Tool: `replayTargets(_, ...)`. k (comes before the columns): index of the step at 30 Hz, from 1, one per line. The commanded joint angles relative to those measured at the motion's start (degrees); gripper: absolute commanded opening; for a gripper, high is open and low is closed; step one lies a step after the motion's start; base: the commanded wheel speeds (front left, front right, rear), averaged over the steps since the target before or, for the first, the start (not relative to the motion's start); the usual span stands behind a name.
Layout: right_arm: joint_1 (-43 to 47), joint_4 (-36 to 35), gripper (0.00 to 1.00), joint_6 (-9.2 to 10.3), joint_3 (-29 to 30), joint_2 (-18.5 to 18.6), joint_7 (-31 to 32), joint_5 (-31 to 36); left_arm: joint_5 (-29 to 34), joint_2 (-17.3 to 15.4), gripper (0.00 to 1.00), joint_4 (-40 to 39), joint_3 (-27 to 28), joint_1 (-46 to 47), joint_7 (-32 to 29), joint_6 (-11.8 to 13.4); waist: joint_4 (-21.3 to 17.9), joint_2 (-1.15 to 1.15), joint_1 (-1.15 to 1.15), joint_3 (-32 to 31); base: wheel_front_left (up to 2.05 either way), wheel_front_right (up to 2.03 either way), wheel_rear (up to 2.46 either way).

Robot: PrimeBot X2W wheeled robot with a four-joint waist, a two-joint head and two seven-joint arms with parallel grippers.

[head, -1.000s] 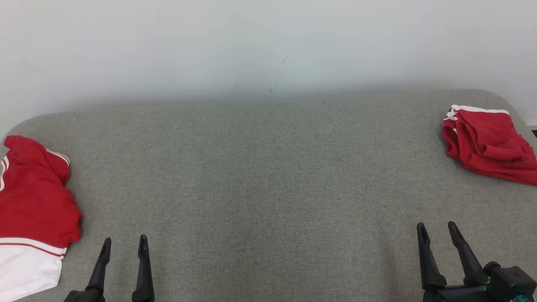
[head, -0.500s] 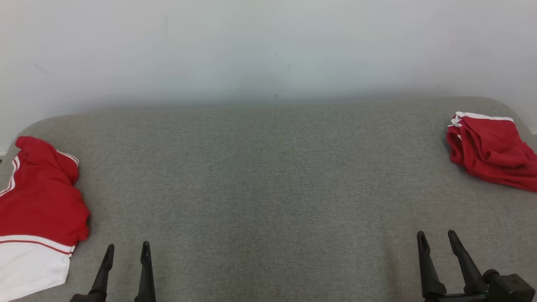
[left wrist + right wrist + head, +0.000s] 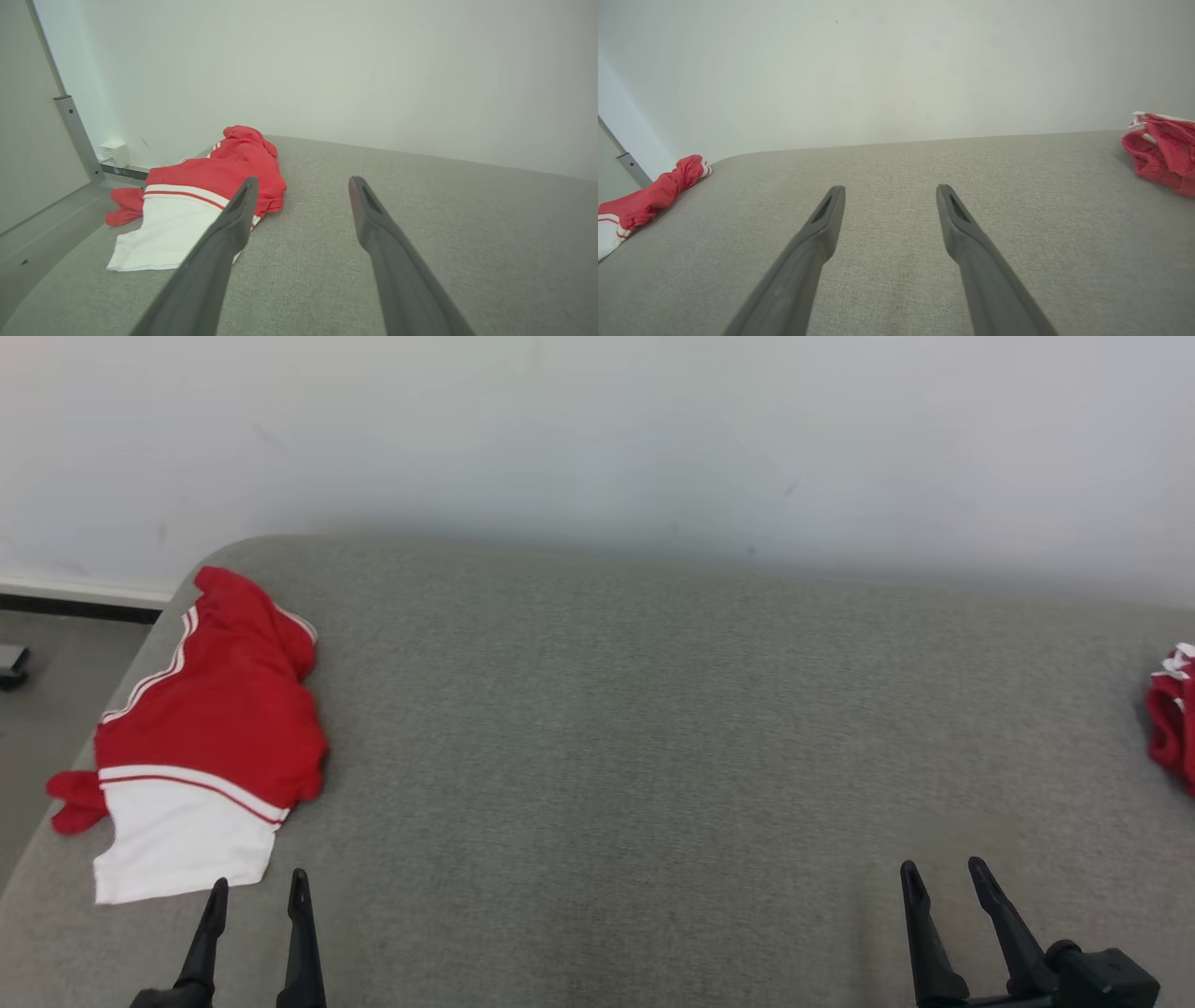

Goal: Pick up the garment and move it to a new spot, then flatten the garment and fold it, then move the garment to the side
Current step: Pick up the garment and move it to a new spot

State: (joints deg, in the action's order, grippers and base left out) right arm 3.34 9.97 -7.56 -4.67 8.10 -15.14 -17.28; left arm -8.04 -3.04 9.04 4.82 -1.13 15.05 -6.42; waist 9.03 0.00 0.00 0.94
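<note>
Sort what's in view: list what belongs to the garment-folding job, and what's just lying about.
For the job:
- garment, red with a white panel and striped trim, bunched at the left end of the grey padded surface
- left gripper, open
- right gripper, open

Lying about:
- other red garment, bunched at the right edge

Red bunched cloth (image 3: 1174,728), cut by right edge (head view)

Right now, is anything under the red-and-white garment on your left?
The garment lies bunched on the grey cushion; nothing pokes out around its edges. Whatever sits beneath its folds is covered, so I cannot rule out something small.
</note>
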Motion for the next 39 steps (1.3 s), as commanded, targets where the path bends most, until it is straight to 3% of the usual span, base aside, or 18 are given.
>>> replayTargets(1, -0.90, 0.18, 1.00, 0.16, -0.34, 0.22, 0.02, 0.28, 0.00, -0.05, 1.00, -0.01, 0.66, -0.34, 0.19, 0.33, 7.16, 0.00, 0.00, 0.75, 0.00, 0.00, 0.00)
replayTargets(7, -1.63, 0.83, 1.00, 0.15, -0.98, 0.86, 0.08, 0.30, -0.25, 0.01, 1.00, -0.85, 1.30, -0.72, 0.19, 1.06, 14.06, 0.00, 0.00, 1.69, 0.00, 0.00, 0.00)
replayTargets(18, -2.13, 1.43, 1.00, 0.16, -2.22, 0.86, 0.08, 0.66, -0.58, -0.11, 1.00, -1.13, 3.58, -1.29, 0.19, 1.50, 20.67, 0.00, 0.00, 2.17, 0.00, 0.00, 0.00)
replayTargets(31, -3.57, 1.83, 1.00, 0.16, -2.77, 1.95, 0.26, 0.43, -1.81, 0.06, 1.00, -1.14, 5.05, -1.06, 0.19, 2.19, 20.85, 0.00, 0.00, 3.13, 0.00, 0.00, 0.00)
replayTargets(39, -5.64, -0.94, 1.00, 0.16, -0.79, 3.91, 1.69, 1.84, -3.30, -0.93, 1.00, 0.25, 6.77, 8.19, 0.19, 1.85, 15.46, 0.00, 0.00, 7.78, 0.00, 0.00, 0.00)
